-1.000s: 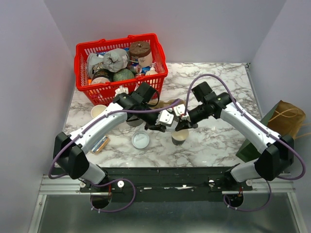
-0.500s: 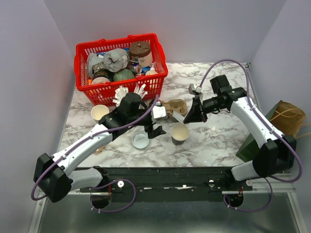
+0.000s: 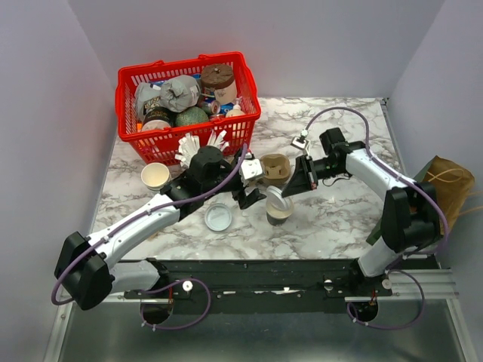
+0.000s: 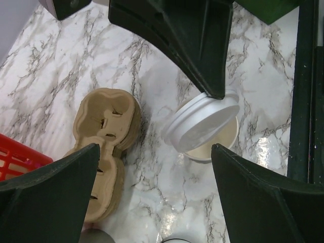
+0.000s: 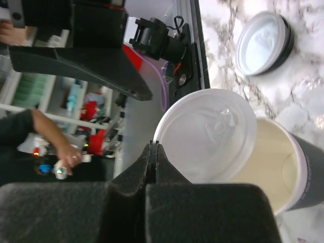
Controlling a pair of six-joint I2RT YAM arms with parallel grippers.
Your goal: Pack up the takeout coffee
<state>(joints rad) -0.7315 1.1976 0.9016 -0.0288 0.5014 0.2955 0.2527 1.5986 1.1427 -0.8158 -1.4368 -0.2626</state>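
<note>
Overhead, two robot arms reached across one marble table (image 3: 339, 219). At the far left stood one red basket (image 3: 155, 143), heaped with packets and tubs too jumbled to count. Just near of it, on the left, one lidless paper cup (image 3: 155, 176) stood upright and alone.

Moving right, the left arm stretched toward the middle. One loose flat lid (image 3: 219, 217) lay on the marble near its wrist. The left gripper (image 3: 251, 194) hung released, its two fingers spread wide and holding nothing. From its wrist camera both fingers framed the scene below without touching anything.

At the centre sat one brown pulp cup carrier (image 3: 275, 167), lying flat on the table. Just near of it stood the takeout coffee cup (image 3: 279, 217), upright on the marble, to the right of the loose lid and well apart from the basket. Its round white lid (image 3: 278, 200) was tilted over the mouth, covering only part of it. The cream interior showed on the open side. Whether the lid touched the rim could not be told.

The right gripper (image 3: 290, 188) was clenched, its two fingers pinching that lid's thin edge. That made two white lids in all.

At the far right edge stood one brown paper bag (image 3: 449, 185).
</note>
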